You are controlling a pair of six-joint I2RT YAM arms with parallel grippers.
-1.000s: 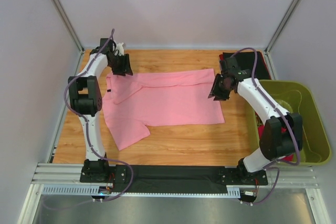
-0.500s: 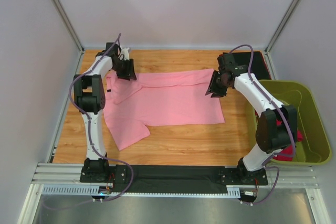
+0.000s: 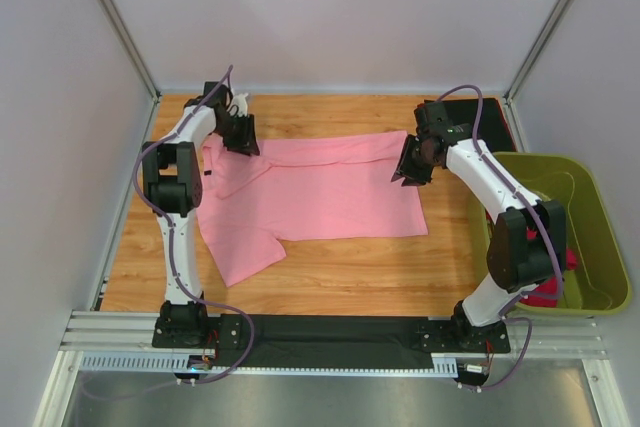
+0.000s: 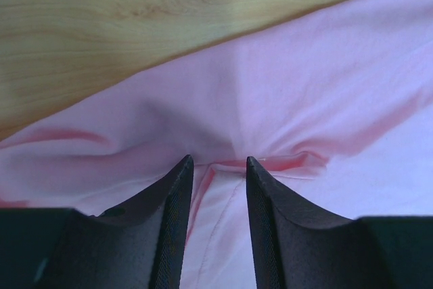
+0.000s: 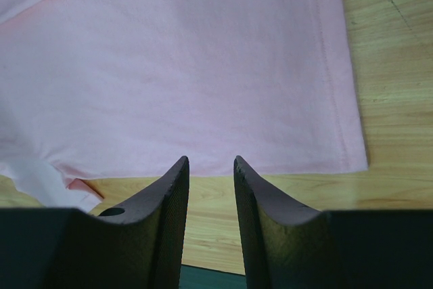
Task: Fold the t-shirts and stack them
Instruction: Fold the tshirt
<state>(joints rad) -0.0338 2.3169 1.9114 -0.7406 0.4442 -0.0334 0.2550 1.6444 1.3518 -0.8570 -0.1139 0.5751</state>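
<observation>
A light pink short-sleeved cotton t-shirt lies spread out on the pale wooden tabletop, roughly in the middle. Its body runs left to right and one sleeve points toward the near left.

The left claw is down on the shirt's far left corner. In the left wrist view its two dark fingers stand close together. A raised ridge of pink cloth lies between the still-open tips of that claw, with creases fanning out from the spot. Bare wood shows just beyond.

The right claw hovers near the shirt's right edge. In the right wrist view its jaws stand narrow, and the tips of the claw are well above the shirt, touching nothing. No cloth is caught between them.

An olive-green plastic tub stands at the right side of the tabletop, with a bunched magenta-red t-shirt in its near end. A black folded t-shirt lies flat at the far right corner, partly behind the right arm.
</observation>
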